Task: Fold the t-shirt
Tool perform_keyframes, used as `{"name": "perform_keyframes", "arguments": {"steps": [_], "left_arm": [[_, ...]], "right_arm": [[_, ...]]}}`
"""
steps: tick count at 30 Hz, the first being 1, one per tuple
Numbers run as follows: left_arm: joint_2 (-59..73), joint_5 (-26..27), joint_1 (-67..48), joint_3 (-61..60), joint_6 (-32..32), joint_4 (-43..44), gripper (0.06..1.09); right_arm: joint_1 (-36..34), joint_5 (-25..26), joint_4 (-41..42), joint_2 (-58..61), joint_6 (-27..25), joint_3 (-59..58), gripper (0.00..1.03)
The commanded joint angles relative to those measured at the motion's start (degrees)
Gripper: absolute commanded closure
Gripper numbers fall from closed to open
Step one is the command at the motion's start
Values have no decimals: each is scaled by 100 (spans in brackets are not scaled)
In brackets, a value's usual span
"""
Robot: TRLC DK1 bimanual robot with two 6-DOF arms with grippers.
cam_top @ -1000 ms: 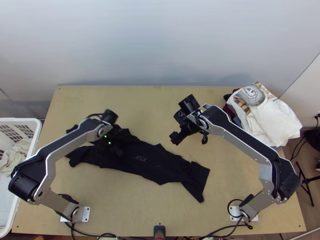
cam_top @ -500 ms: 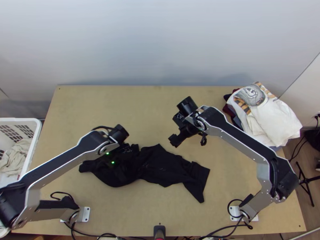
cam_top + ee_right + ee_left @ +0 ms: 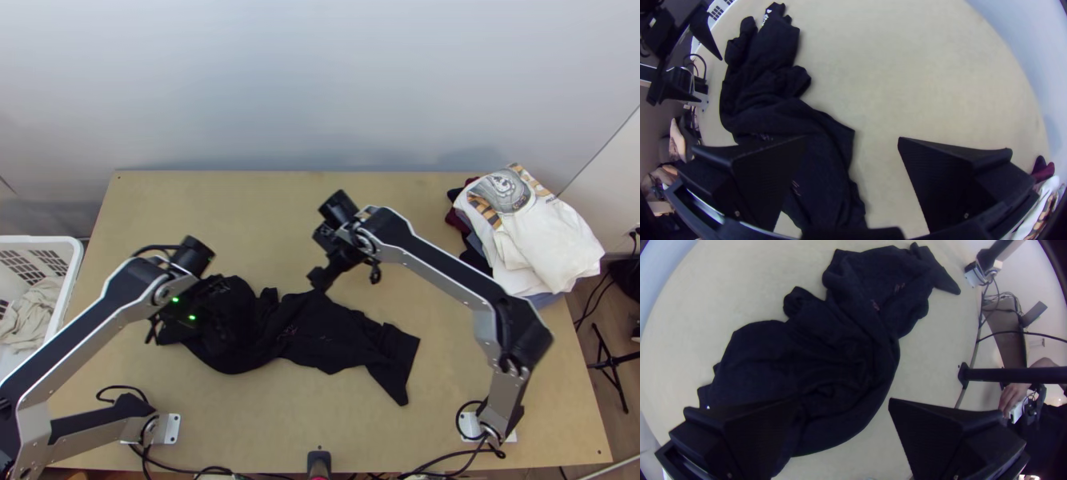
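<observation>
Shirt [image 3: 328, 340] lay rumpled on the tabletop [image 3: 272, 420], bunched end toward nine o'clock; left jaws and right jaws stood parted. Good spreading called for pinching opposite edges, then pulling gently.

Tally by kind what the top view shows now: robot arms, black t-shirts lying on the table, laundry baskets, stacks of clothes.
Robot arms: 2
Black t-shirt: 1
White laundry basket: 1
Clothes stack: 1
Total: 5
</observation>
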Motion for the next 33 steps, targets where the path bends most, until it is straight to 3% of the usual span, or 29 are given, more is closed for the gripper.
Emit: {"name": "perform_keyframes", "arguments": {"steps": [1,8,11,30,33], "left_arm": [[-243,-32,941,-237,179,-109,10],[-463,-199,1196,-782,126,58,10],[-490,-234,1407,-782,118,67,10],[-1052,-234,1899,-1151,-392,278,10],[-1140,-234,2004,-1239,-401,278,10]], "right_arm": [[315,-323,-205,765,32,973,10],[526,-428,-231,1266,-3,1457,10],[579,-534,-231,1442,-3,1624,16],[895,-718,85,2549,137,2652,16],[921,-718,129,2602,137,2670,26]]}}
